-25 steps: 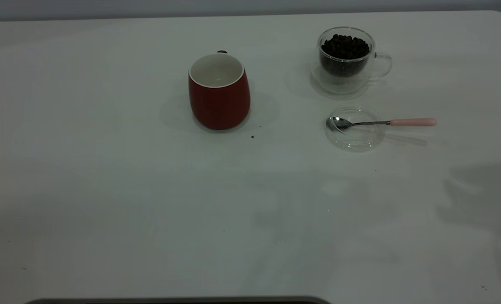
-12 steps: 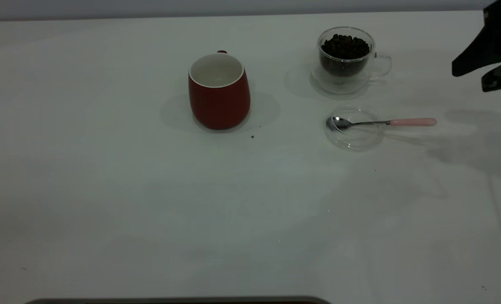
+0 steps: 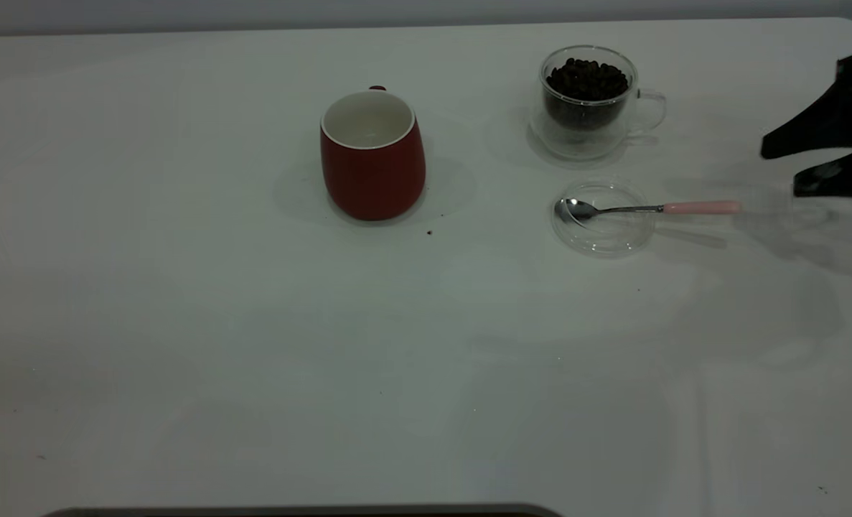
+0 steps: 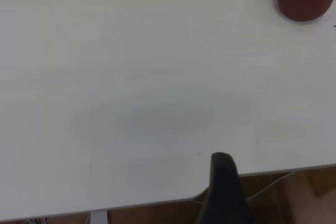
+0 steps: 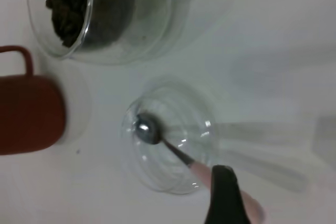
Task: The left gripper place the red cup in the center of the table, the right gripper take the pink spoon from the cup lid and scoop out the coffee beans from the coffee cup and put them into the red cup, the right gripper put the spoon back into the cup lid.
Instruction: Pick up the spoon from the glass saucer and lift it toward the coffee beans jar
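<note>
White bench (image 3: pixel 181 323) with a rounded corner at 1 o'clock fills the exterior view, grey wall strip behind. Red cup (image 3: pixel 372 154) stands upright near bench centre, white inside, nothing in it, handle turned to the far side. At 3 o'clock from it, well apart, the coffee cup (image 3: pixel 588 100), clear double-walled glass holding coffee beans (image 3: pixel 587 79), handle toward 3 o'clock. Just at 6 o'clock of the glass cup lies the cup lid (image 3: pixel 602 218), flat clear disc. Pink spoon (image 3: pixel 648 209) rests with its metal bowl on the lid, pink handle sticking out over the bench toward 3 o'clock. Small dark crumb (image 3: pixel 429 233) on the bench near the red cup at 5 o'clock.

Right tool (image 3: pixel 799 169) comes in from the right edge, near the spoon handle's tip, apart from it; two pointed fingers spread wide, nothing held. Nothing stands between tool and handle. Left tool (image 4: pixel 223 190) is parked off by the bench edge, far from the red cup; it is wide open.
</note>
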